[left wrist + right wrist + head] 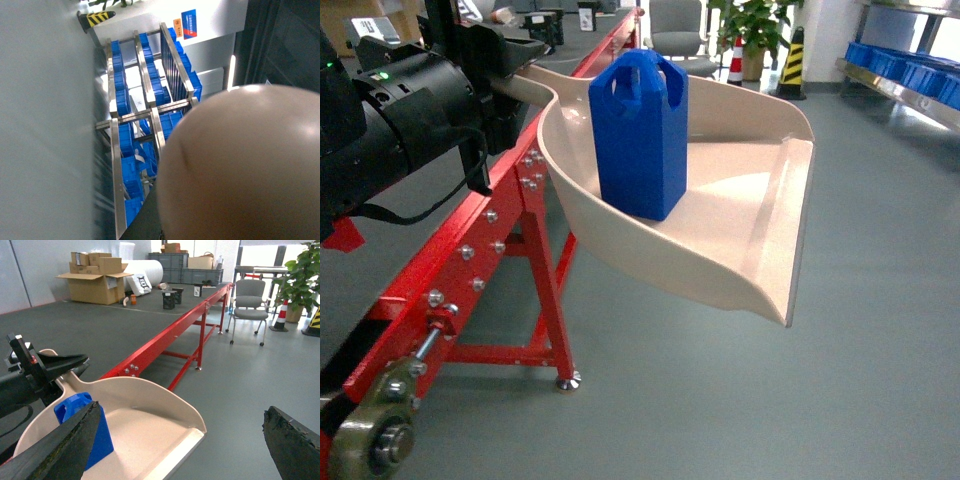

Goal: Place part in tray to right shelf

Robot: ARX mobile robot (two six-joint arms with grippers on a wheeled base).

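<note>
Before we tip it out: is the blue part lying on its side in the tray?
No, the part stands upright on the tray floor.

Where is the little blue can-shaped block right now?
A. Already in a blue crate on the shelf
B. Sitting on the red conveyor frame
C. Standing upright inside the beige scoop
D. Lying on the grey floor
C: the block stands upright on the flat bottom of the scoop, which the left gripper holds by its handle out over the floor.

Blue part (640, 135), beige-pink tray (745, 215), red conveyor frame (510, 215), grey floor (880, 300)
</note>
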